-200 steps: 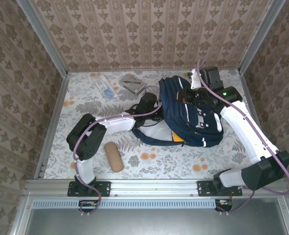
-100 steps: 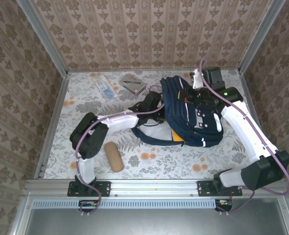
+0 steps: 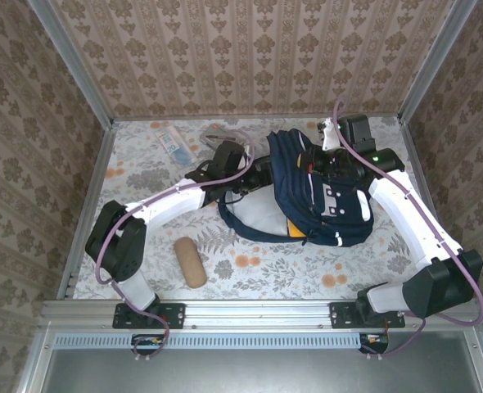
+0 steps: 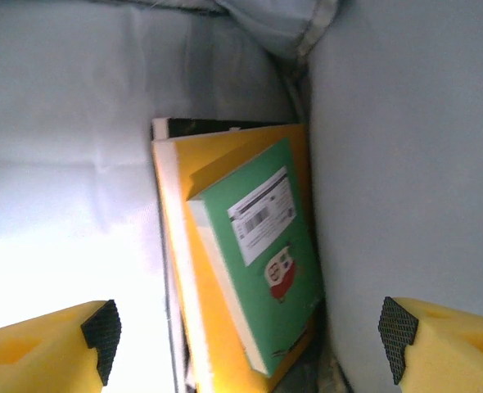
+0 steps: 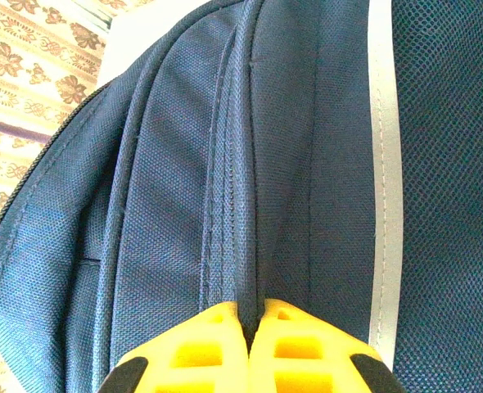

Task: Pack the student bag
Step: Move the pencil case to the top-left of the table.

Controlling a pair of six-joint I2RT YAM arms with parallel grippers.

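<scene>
The student bag [image 3: 327,201], navy with white stripes, lies at the table's right centre with its pale-lined mouth [image 3: 258,217] facing left. My left gripper [image 3: 256,174] sits at that mouth. In the left wrist view it [image 4: 250,344] stands open, looking into the grey lining [image 4: 405,164], with nothing between its yellow fingers [image 4: 49,344]. Ahead of them a green book [image 4: 262,254] rests on a yellow book [image 4: 217,327] inside the bag. My right gripper [image 5: 256,315] is shut on a ridge of the bag's navy fabric [image 5: 168,205] at its top [image 3: 319,160].
A tan oblong case [image 3: 191,262] lies on the floral tabletop near the left arm's base. A blue-and-white packet [image 3: 174,145] lies at the back left, and a grey item [image 3: 218,131] shows behind the left wrist. Metal rails and patterned walls enclose the table.
My left gripper has opened. The left arm's elbow has swung out to the left and its wrist has shifted back and left at the bag's mouth. The right arm has held still.
</scene>
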